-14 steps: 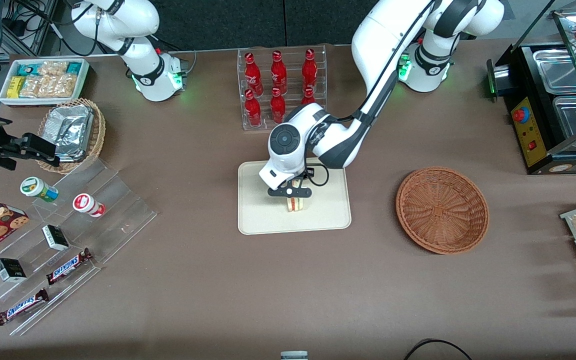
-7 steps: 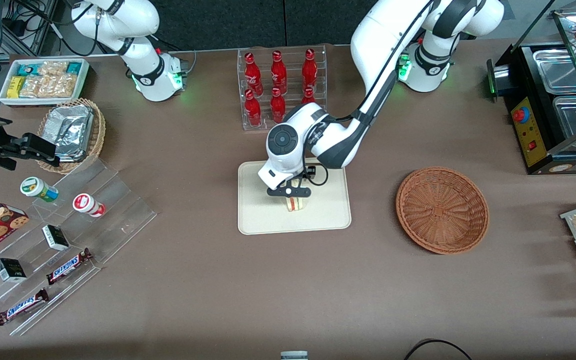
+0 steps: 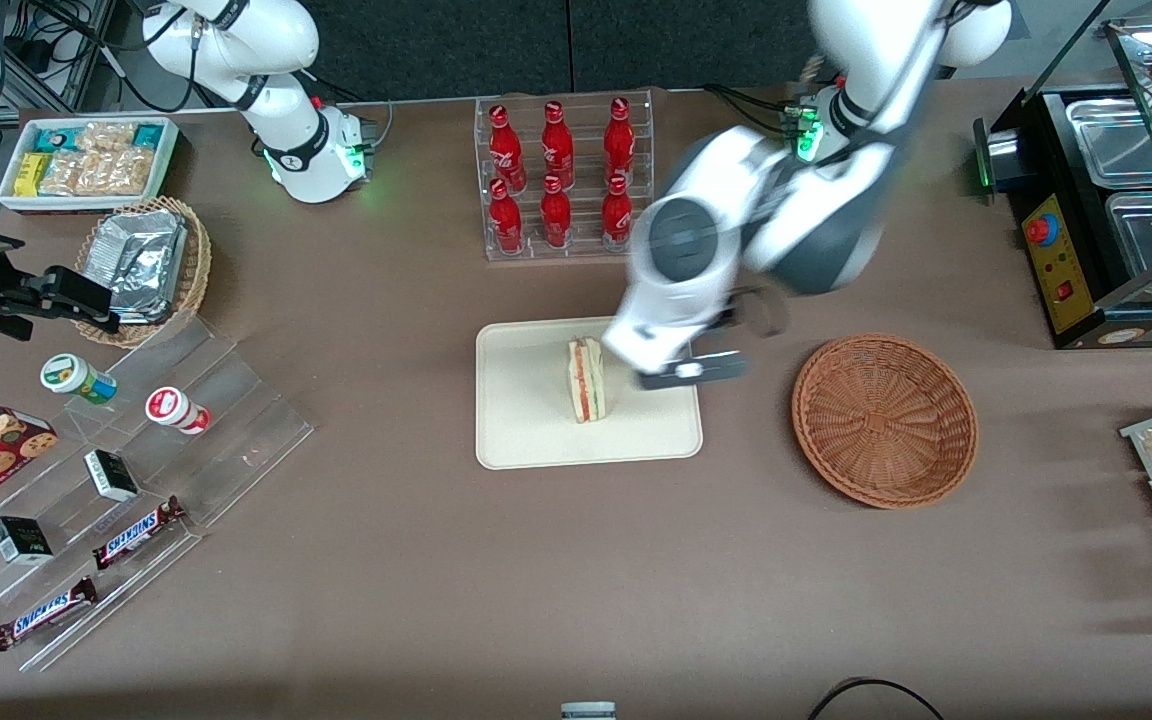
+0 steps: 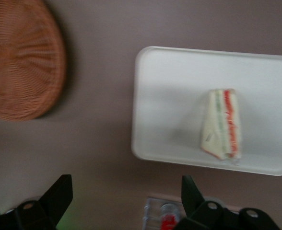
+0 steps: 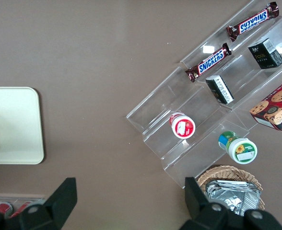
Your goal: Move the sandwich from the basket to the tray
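Since the earlier frames, the working left arm [image 3: 786,210] has swung up and away from the tray's middle, letting go of the sandwich, which now stands by itself where it had been pinched. Largest in view is the brown table [image 3: 436,560], which carries everything else. Next comes the basket [image 3: 884,420], round and reddish-brown, sitting toward the working arm's end of the table, apart from the tray, with nothing showing inside it. The tray [image 3: 526,420], cream-beige with rounded corners, lies flat near the table's middle, nearer the front camera than the clear rack of red bottles [image 3: 561,175]. Toward the parked arm's end, a tan wicker basket of foil packets [image 3: 141,265] sits close to a white bin of snacks [image 3: 86,160], and clear tiered steps [image 3: 136,480] hold chocolate bars, small boxes and two round tubs. The gripper [image 3: 691,371] hangs above the tray's edge on the basket's side, just beside the sandwich and not touching it; the wrist view shows its two fingers [image 4: 59,194] spread wide apart with nothing between them. Smallest is the sandwich [image 3: 585,379], a pale wedge with red and green layers, resting near the tray's middle, its long edge running toward and away from the front camera.
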Controlling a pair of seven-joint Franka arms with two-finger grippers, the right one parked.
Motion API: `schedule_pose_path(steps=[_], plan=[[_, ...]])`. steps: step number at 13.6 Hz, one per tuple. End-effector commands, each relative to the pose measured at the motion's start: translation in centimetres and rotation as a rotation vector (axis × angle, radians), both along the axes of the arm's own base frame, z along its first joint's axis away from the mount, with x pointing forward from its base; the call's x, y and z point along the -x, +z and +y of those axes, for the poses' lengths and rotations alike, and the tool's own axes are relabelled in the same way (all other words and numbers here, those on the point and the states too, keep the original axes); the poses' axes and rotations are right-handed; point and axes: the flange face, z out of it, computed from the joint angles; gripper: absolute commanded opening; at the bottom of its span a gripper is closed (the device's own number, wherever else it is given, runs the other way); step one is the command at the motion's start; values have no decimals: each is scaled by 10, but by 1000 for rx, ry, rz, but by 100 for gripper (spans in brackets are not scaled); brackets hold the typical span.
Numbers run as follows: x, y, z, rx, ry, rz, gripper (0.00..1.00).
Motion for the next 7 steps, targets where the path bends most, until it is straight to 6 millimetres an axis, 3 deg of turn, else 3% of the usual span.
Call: schedule_pose_path(steps=[1, 7], plan=[[-1, 61, 76, 10, 86, -19, 100], [4, 137, 220, 60, 29, -10, 100]])
